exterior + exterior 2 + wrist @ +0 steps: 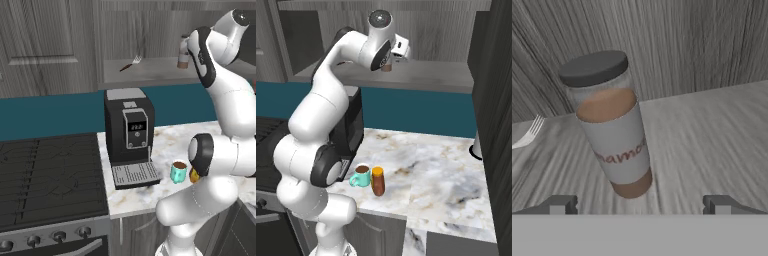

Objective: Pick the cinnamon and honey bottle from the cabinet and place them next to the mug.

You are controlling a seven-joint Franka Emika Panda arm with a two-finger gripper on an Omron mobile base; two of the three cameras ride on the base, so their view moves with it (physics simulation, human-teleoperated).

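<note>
Fingers (557, 205) spread apart, empty. Centre them on the cinnamon (612, 125) at frame centre, advance along the cabinet (712, 140) shelf, then clamp mid-body.

The white arm (316, 125) rose from its base and bent at the dark elbow joint, then it reached up and forward to the height of the upper shelf. The last link turned sideways, so the wrist (202, 52) was about level. The hand (640, 205) pointed into the niche. In the hand view its two dark fingertips (559, 205) stood far from each other, one at each lower corner, with a wide gap between them. Nothing was gripped between them. In the right base view the hand (401, 49) looked small and white at the end of the arm.
</note>
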